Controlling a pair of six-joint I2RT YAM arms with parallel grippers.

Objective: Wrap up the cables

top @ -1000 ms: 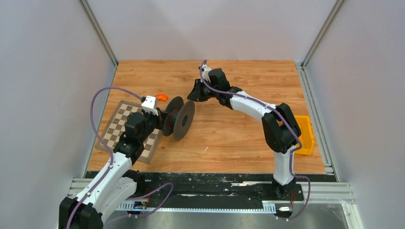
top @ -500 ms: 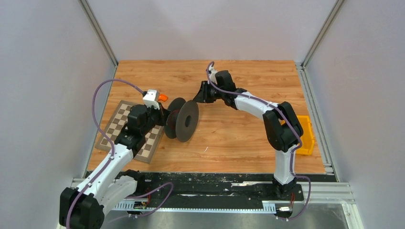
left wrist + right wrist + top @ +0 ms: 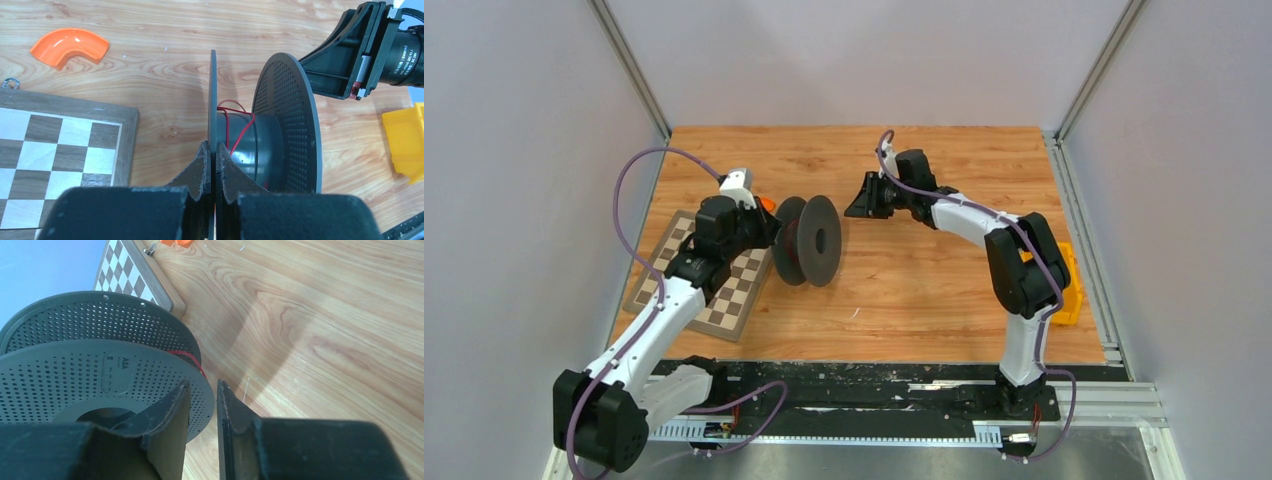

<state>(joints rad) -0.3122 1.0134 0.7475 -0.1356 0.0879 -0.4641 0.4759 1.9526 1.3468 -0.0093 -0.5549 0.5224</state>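
The left tool (image 3: 211, 151) pushes farther out over the worktop, carrying the black spool (image 3: 816, 240) away from the bases and swinging it more upright. The right tool (image 3: 856, 203) pulls back rightward, opening a gap from the spool.

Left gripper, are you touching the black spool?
Touching. The left wrist view shows the left gripper shut on the black spool, pinching its thin near disc, one finger on each side.

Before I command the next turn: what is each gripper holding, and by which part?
Left gripper clamps the spool by the rim of one flange. Right gripper holds nothing visible.
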